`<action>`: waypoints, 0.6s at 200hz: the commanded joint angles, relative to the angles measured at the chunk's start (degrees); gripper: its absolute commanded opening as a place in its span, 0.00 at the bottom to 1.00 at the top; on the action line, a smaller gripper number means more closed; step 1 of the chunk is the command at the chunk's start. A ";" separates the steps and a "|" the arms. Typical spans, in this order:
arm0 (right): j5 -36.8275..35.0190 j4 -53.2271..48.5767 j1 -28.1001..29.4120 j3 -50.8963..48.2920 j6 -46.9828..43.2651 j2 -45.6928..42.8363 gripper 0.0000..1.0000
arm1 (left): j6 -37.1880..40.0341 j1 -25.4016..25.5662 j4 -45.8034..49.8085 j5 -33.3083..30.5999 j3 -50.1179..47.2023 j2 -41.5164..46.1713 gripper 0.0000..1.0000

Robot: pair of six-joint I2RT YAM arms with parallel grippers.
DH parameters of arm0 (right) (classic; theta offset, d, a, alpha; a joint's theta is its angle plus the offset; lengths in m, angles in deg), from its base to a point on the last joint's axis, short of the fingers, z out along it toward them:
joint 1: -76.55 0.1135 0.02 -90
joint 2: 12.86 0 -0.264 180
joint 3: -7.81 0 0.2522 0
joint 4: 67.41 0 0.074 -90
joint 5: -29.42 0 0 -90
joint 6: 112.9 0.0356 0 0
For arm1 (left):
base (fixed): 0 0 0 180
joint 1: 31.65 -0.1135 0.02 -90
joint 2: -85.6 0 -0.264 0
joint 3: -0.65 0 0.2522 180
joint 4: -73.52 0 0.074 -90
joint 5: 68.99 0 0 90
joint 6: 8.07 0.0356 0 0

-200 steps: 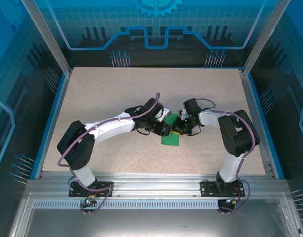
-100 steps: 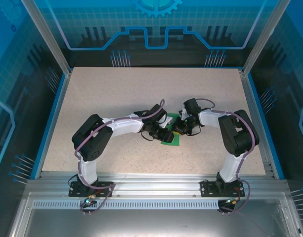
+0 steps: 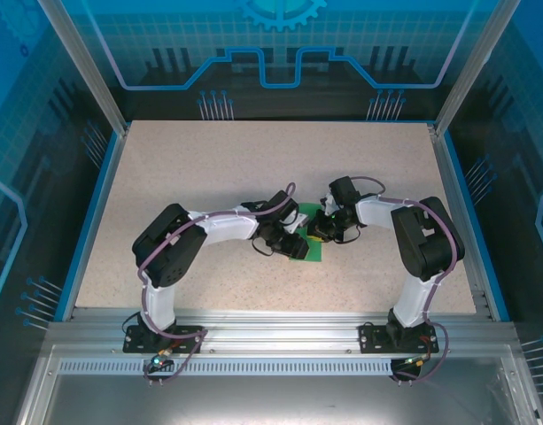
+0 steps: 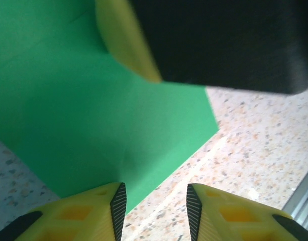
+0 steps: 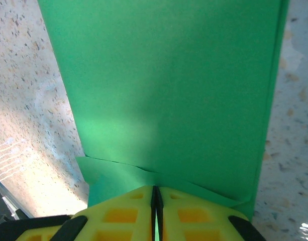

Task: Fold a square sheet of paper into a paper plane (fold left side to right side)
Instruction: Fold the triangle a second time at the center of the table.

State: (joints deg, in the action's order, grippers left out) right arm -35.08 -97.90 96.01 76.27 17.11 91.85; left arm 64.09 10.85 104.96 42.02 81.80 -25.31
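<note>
Left gripper (image 4: 154, 203) farther over green paper (image 4: 83, 110)

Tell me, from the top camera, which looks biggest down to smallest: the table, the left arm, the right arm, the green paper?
1. table, the largest.
2. left arm and right arm: they look about alike, so I won't rank them.
3. green paper, smallest; the arms cover part of it.

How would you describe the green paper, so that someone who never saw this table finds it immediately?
Start at the speckled beige table. Where the left arm and right arm meet, a folded bright-green sheet of paper lies on it. Nothing else there is green.
</note>
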 commanded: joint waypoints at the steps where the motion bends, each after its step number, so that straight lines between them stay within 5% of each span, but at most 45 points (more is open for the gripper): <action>1: -2.95 -3.66 -0.75 -1.54 -1.06 1.80 0.12 | 0.95 0.16 1.62 -1.59 -1.61 -1.16 0.40; 70: 0.31 -3.10 -1.61 -0.82 -4.05 -0.14 0.12 | 0.68 0.21 1.01 -2.82 -5.44 -0.64 0.36; 120: 5.07 -6.25 -0.90 -0.13 -8.04 -5.04 0.01 | -0.48 0.29 -1.45 -2.29 -7.37 0.08 0.29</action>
State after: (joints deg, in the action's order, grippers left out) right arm -32.92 -100.57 94.98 76.27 11.61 89.59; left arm 63.96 10.78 99.49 40.91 77.19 -24.11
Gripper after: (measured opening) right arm 0.045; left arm 0.300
